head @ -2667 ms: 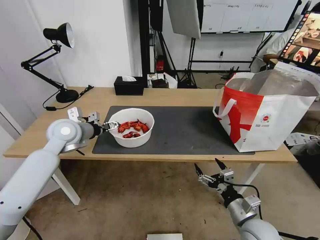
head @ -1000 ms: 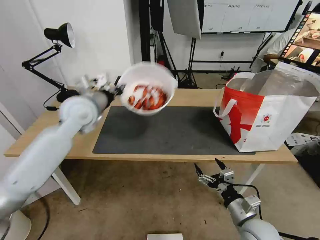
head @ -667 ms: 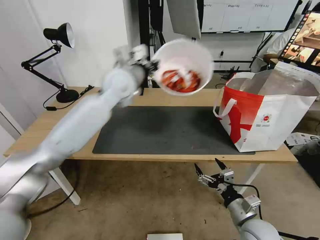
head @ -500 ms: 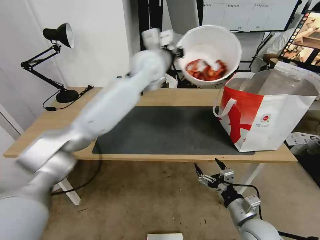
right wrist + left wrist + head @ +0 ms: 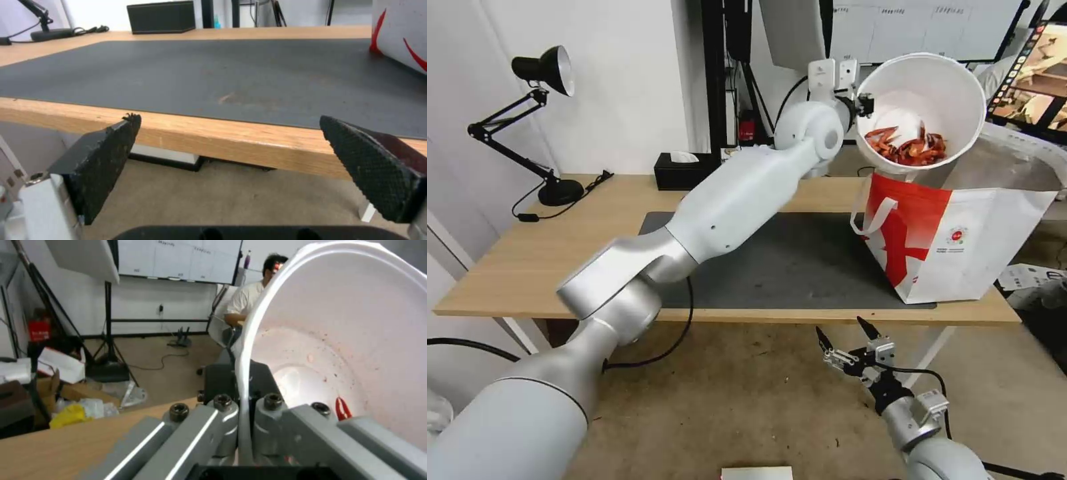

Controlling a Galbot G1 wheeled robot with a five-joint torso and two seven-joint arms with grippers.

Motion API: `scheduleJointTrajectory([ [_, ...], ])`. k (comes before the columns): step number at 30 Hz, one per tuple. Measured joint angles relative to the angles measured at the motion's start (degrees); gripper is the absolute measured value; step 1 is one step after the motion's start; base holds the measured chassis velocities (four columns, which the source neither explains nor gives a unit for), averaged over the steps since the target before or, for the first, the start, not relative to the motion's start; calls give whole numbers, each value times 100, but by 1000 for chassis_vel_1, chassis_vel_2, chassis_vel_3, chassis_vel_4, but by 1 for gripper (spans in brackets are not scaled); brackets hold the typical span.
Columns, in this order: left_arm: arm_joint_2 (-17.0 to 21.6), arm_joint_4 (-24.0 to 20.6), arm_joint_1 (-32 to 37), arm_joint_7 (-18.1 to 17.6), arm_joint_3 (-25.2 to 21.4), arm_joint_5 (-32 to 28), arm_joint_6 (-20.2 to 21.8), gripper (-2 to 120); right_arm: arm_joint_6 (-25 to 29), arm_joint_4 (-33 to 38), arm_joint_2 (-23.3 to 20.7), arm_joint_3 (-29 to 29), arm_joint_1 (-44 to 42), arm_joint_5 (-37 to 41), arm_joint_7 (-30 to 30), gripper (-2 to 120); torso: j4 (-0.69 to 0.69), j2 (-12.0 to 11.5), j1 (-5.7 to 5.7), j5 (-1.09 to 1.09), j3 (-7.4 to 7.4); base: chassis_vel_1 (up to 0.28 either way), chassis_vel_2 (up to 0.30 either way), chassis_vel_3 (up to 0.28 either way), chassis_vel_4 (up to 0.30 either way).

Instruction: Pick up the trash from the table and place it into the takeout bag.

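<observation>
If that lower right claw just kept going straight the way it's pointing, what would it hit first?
Probably the front edge of the table. The right gripper, jaws open, sits below and before it, aimed at that wooden edge; depth is hard to judge.

A black desk lamp (image 5: 540,67) with a jointed arm stands far left. A black tissue box (image 5: 684,172) sits at the far edge. A whiteboard (image 5: 920,30) hangs behind.

Bowl (image 5: 924,93) hides bag (image 5: 960,220) mouth's near-left corner; bag's right side cut off at edge. In left wrist view bowl's rim cropped.
</observation>
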Motion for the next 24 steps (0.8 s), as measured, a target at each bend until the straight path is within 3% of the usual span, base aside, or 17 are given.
scheduleJointTrajectory([
  [7,26,-98,62,180,351,1074,-259,0,0,0,0,0,0,0,0,100,-1,0,0,-1,0,0,0,0,0],
  [13,38,-95,-61,190,762,2036,-77,0,0,0,0,0,0,0,0,100,-2,0,0,-1,0,0,0,0,0],
  [20,42,-149,-135,118,945,2139,185,0,0,0,0,0,0,0,0,100,-2,0,0,-1,0,0,0,0,0],
  [24,43,-188,-277,-31,924,1758,192,0,0,0,0,0,0,0,0,100,-2,0,0,-1,0,0,0,0,0],
])
